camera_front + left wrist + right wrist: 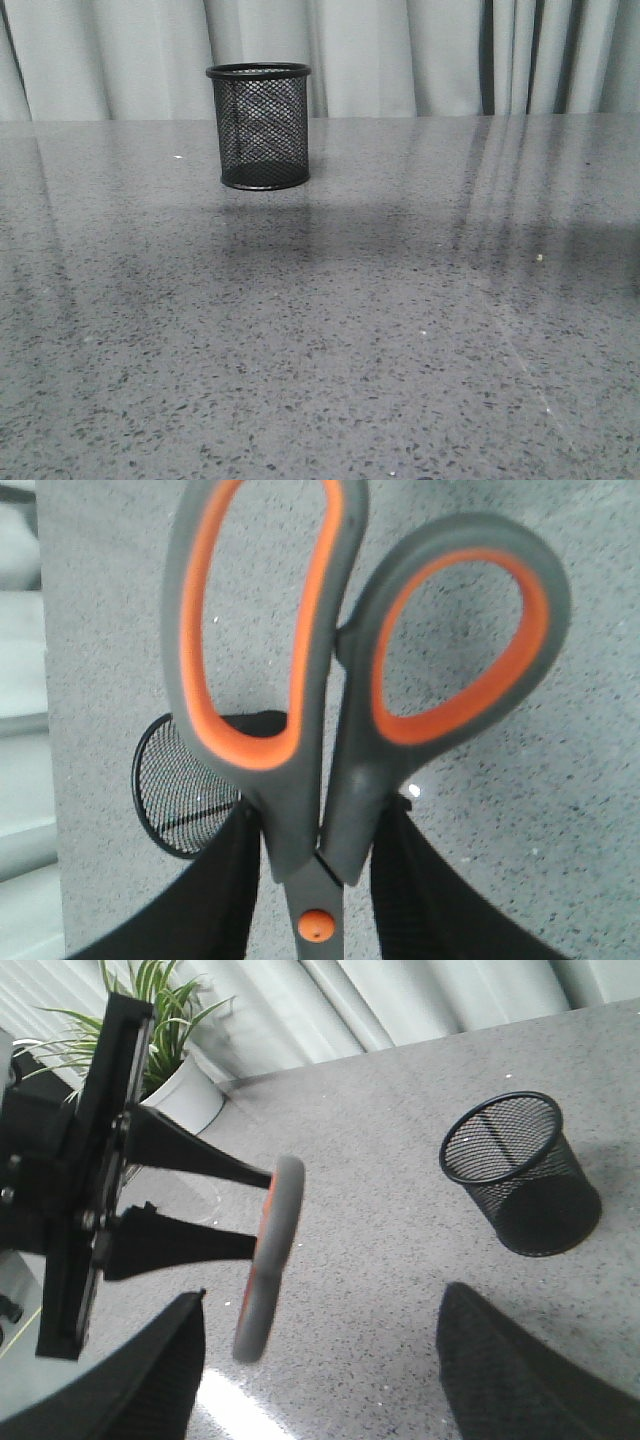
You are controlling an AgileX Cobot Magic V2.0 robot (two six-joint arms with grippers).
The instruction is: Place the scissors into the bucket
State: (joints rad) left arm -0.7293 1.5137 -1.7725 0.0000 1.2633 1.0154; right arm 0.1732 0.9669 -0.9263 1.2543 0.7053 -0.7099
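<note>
Grey-handled scissors (330, 780) sit clamped in the left end effector (320, 880), blades cut off, seemingly above the bucket (185, 795).

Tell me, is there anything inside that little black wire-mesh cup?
The black wire-mesh cup looks empty: only mesh wall and bare bottom show. The grey-and-orange scissors are outside it, held by the left gripper.

bucket (259, 125): black wire mesh; scissors (330, 710): matt grey-orange plastic handles; table (400, 350): glossy speckled stone
</note>
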